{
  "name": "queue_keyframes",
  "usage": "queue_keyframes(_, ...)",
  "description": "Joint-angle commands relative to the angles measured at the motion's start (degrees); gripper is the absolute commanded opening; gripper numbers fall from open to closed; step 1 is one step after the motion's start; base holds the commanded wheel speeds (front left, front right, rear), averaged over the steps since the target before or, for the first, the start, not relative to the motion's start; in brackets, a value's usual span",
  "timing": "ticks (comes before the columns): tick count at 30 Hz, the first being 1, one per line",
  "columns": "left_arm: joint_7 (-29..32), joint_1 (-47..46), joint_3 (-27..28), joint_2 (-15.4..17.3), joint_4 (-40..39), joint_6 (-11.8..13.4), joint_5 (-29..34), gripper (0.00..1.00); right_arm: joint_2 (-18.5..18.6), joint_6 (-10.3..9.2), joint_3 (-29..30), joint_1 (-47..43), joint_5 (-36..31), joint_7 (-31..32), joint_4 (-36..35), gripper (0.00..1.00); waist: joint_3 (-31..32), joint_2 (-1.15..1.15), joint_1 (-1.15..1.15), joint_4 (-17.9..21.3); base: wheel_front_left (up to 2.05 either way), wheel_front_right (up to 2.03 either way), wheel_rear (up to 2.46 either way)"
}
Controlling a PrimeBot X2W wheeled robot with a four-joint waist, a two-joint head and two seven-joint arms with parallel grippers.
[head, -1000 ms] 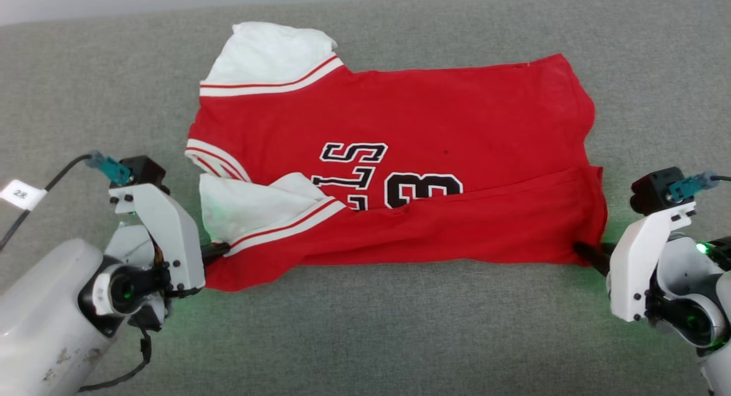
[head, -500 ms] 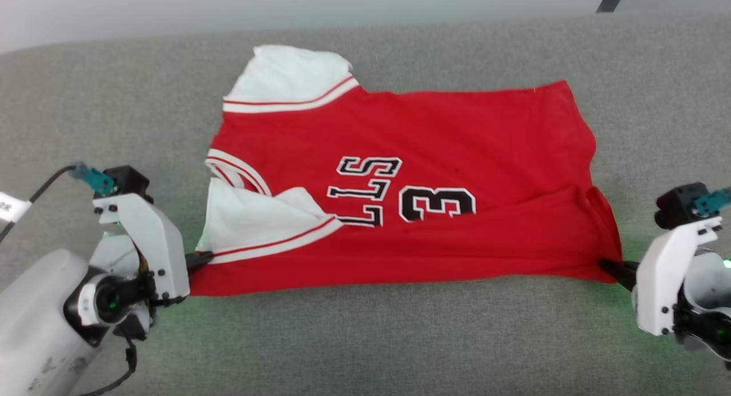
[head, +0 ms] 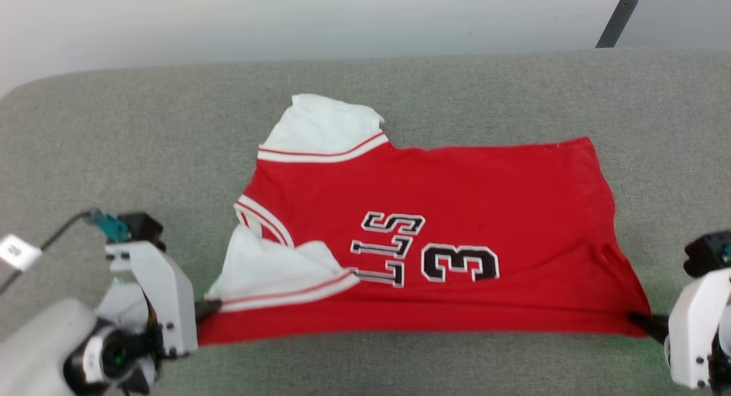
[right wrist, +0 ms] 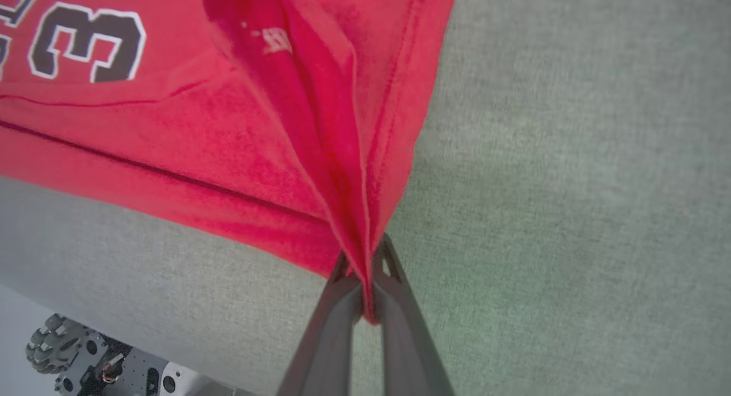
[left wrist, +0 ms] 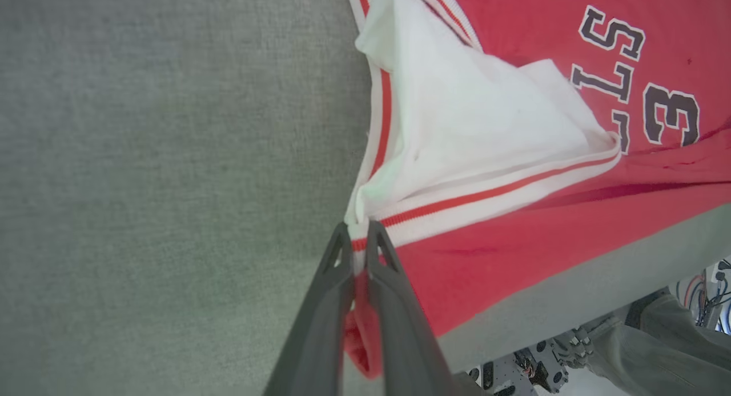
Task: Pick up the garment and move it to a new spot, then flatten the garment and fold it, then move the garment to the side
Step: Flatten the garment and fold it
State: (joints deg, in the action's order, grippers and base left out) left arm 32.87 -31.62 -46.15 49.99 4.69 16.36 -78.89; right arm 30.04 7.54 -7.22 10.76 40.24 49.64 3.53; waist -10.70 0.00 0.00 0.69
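Held shirt (head: 457, 213) taut between grippers: left gripper (left wrist: 358, 231) clamped on sleeve-side corner, right gripper (right wrist: 365, 259) clamped on bunched hem corner.

The left gripper (left wrist: 357, 236) and the right gripper (right wrist: 365, 259) each have two long, dark grey fingers (left wrist: 317, 327) that taper to thin tips with a triangular cut-out near the end. Behind each sits an angular white bracket (head: 165, 293) studded with dark screws, topped by a black block (head: 140, 227) with a teal connector (head: 108, 226); on the left a black cable (head: 71, 222) carries a white tag (head: 16, 251). The left forearm (head: 34, 350) is rounded and pale grey, and a grey roller wheel (right wrist: 54, 340) shows on the base.
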Motion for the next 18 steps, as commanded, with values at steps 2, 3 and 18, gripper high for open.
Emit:
queue_keyframes(2, -0.1, 2.7, -0.5, 1.6, -2.6, 2.0, 0.0, 0.0, -0.1, -0.1, 1.9, -3.1, -0.9, 1.3, -1.9, 0.0, 0.0, 0.0, 0.0, -0.1, 0.0, 0.0, 0.0)
queue_keyframes(3, -0.5, 3.3, -0.6, 1.7, -3.7, 2.4, -0.1, 0.0, -0.4, -0.09, 2.4, -3.9, -1.0, 1.7, -2.5, 0.0, 0.0, 0.0, 0.0, -0.1, 0.0, 0.0, 0.0)
queue_keyframes(18, -1.8, 5.6, -2.3, 0.2, -5.4, 2.7, 1.1, 1.0, -2.4, -0.09, 1.9, -6.3, -3.8, 1.5, -7.2, 1.0, -1.2, 0.0, 0.0, 0.3, 0.0, 0.0, 0.0)
